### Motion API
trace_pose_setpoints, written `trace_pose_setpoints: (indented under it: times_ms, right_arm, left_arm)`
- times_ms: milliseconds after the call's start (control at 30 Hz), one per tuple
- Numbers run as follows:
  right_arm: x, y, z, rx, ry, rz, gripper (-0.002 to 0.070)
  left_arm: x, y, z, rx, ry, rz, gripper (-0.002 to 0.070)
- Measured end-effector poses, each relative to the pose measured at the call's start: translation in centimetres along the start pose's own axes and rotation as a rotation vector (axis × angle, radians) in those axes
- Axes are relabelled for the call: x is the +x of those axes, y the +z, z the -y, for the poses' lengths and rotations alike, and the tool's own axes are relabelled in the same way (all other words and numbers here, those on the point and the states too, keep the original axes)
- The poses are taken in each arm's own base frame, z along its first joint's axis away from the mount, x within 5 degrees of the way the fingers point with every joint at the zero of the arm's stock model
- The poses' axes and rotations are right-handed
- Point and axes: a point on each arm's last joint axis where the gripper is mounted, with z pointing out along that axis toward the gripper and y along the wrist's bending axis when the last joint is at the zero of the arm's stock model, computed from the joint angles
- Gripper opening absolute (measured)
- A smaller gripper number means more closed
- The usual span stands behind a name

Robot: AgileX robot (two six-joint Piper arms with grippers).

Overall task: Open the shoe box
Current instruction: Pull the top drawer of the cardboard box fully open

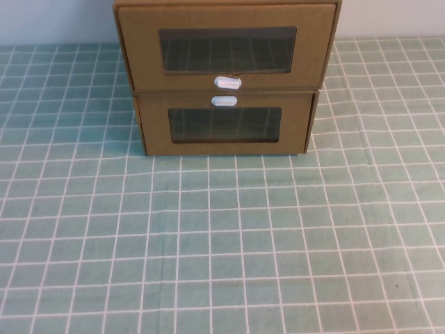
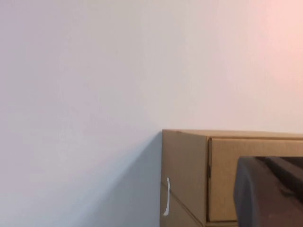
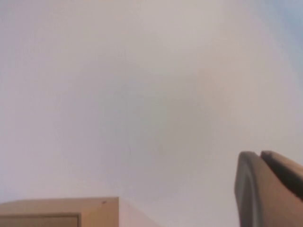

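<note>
The brown cardboard shoe box (image 1: 226, 76) stands at the far middle of the worktop, with its back close to the wall. It has two fronts, one on top of the other. The upper front (image 1: 139, 49) and the lower front (image 1: 153, 125) each carry a dark see-through window and a small white oval handle: the upper handle (image 1: 227, 82) is at the bottom edge of its front and the lower handle (image 1: 224, 101) is at the top edge of its front, so the two handles are just beside each other. Both fronts look closed.

The worktop (image 1: 222, 243) is covered with a green cloth with a white grid, and behind the box is a pale plain wall (image 1: 42, 21).

No arm shows in the high view. The left tool (image 2: 270, 189), dark, shows only in its own wrist view, up near the top corner of the shoe box (image 2: 184, 175), whose side has a thin white strip (image 2: 166, 196). Whether it is clenched or released I cannot tell. The right tool (image 3: 261, 158) shows only in its own wrist view. It is clenched, grasps nothing and faces the wall, with the top edge of the shoe box (image 3: 61, 210) well apart from it
</note>
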Motion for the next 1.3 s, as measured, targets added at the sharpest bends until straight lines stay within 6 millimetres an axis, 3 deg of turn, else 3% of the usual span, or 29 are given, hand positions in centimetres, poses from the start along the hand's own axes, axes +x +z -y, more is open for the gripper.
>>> trace_pose_setpoints:
  times_ms: [200, 500, 600, 767, 900, 1033, 1200, 1300]
  right_arm:
    - [-1.0, -0.1, 0.0, -0.007, 0.025, 0.107, -0.0014]
    - [-4.1, -0.1, -0.2, -0.040, 0.128, 0.352, -0.0014]
    - [-7.6, 0.7, -0.5, -0.055, 0.148, 0.416, -0.0014]
    - [-14.9, 1.9, -1.2, -0.088, 0.258, 0.447, -0.0014]
    - [-19.7, 4.2, -1.6, -0.087, 0.284, 0.388, -0.0014]
    - [-21.4, 8.9, -1.9, -0.044, 0.290, 0.161, -0.0014]
    - [-19.6, 15.1, -1.9, 0.035, 0.289, -0.233, -0.0014]
    - [-16.0, 18.4, -1.7, 0.088, 0.273, -0.486, -0.0014]
  left_arm:
    - [-0.5, 0.0, 0.0, -0.004, -0.006, 0.056, -0.0005]
    - [-4.7, -0.8, -0.3, 0.017, -0.221, 0.460, -0.0005]
    - [-8.3, -0.7, -0.3, 0.031, -0.230, 0.552, -0.0005]
    - [-16.8, -0.9, -0.1, 0.053, -0.226, 0.696, -0.0005]
    - [-21.7, 1.4, 0.1, 0.058, -0.224, 0.621, -0.0005]
    - [-25.3, 5.1, 0.4, 0.060, -0.224, 0.448, -0.0005]
    - [-25.5, 11.4, 0.9, 0.050, -0.223, 0.078, -0.0005]
    - [-23.8, 14.9, 1.1, 0.038, -0.220, -0.123, -0.0005]
